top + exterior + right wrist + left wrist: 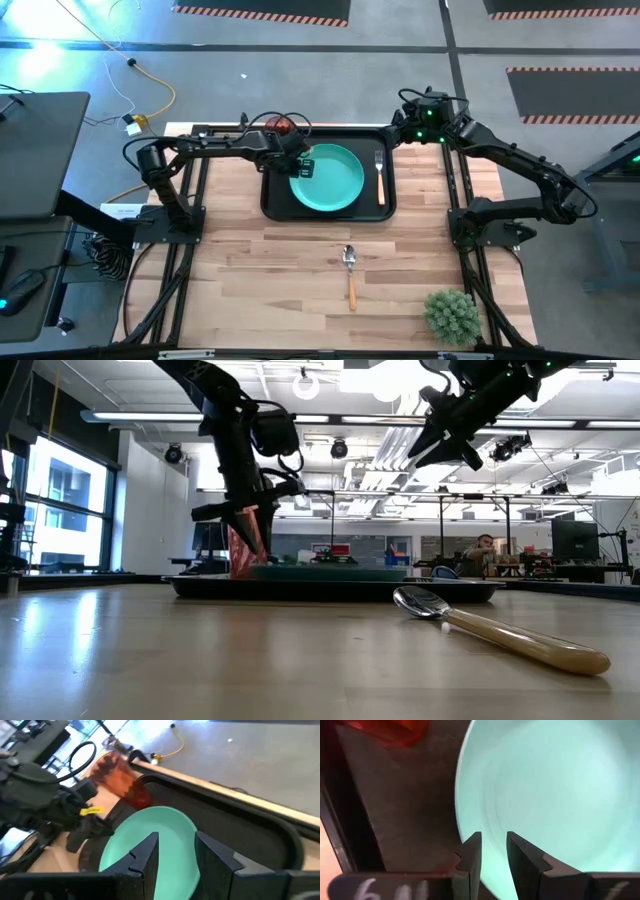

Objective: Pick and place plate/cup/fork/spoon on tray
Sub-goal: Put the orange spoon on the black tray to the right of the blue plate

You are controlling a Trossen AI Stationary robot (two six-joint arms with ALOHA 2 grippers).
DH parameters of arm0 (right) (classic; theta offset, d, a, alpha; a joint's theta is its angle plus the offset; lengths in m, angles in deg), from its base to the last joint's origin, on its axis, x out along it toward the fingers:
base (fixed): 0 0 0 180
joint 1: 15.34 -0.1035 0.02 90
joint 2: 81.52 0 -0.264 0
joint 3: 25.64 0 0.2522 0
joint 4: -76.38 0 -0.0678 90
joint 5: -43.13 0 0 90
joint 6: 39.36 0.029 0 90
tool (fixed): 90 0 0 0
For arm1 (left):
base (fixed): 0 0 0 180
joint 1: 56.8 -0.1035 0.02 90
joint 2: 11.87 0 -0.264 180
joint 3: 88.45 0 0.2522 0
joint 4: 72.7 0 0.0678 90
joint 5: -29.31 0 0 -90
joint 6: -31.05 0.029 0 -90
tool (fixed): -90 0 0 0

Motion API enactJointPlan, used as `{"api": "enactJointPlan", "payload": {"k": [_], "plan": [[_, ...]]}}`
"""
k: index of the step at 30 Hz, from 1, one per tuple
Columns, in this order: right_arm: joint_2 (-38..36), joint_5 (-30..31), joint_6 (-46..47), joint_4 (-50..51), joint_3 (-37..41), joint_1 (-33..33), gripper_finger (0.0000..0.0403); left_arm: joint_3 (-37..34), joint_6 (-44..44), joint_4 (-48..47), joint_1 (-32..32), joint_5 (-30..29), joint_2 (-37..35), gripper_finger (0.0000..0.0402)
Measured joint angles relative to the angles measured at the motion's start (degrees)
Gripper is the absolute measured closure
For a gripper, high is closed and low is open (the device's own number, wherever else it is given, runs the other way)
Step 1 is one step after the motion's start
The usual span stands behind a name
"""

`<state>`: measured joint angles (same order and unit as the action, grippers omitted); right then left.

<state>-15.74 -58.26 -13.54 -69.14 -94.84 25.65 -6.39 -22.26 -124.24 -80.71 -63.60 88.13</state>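
The turquoise plate lies flat on the black tray at the table's far side. The fork lies on the tray right of the plate. The red cup is at the tray's far left corner. The spoon lies on the bare table near the middle, bowl toward the tray. My left gripper points down over the plate's left rim, its fingers a little apart. My right gripper is open and empty, in the air above the tray's far right corner. My left gripper comes from above, its fingertips standing over the plate's left rim; the plate lies flat on the tray. I cannot tell whether the fingers touch it.
A small green plant stands at the table's near right corner. The wooden table between the tray and the near edge holds only the spoon.
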Motion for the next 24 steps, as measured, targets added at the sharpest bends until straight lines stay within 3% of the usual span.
{"api": "enactJointPlan", "payload": {"k": [6, 11, 20, 24], "plan": [[-0.12, -6.27, 5.38, -1.8, 0.0, -1.56, 0.0285, 1.61, 5.1, 0.1, 0.99, 0.38, -1.56, 0.0323], [-2.01, -7.55, 11.39, -3.77, 0.0, -4.75, 0.0285, 1.94, 10.41, 0.01, 2.12, 0.35, -7.05, 0.0323], [-7.05, -6.88, 23.5, -8.39, 0.0, -14.19, 0.0285, 1.94, 21.3, -0.06, 6.15, 0.36, -22.39, 0.0323], [-7.37, -2.37, 27.24, -10.16, 0.0, -20.45, 0.0285, 1.94, 24.2, -0.06, 7.8, 0.36, -28.28, 0.0323]]}}
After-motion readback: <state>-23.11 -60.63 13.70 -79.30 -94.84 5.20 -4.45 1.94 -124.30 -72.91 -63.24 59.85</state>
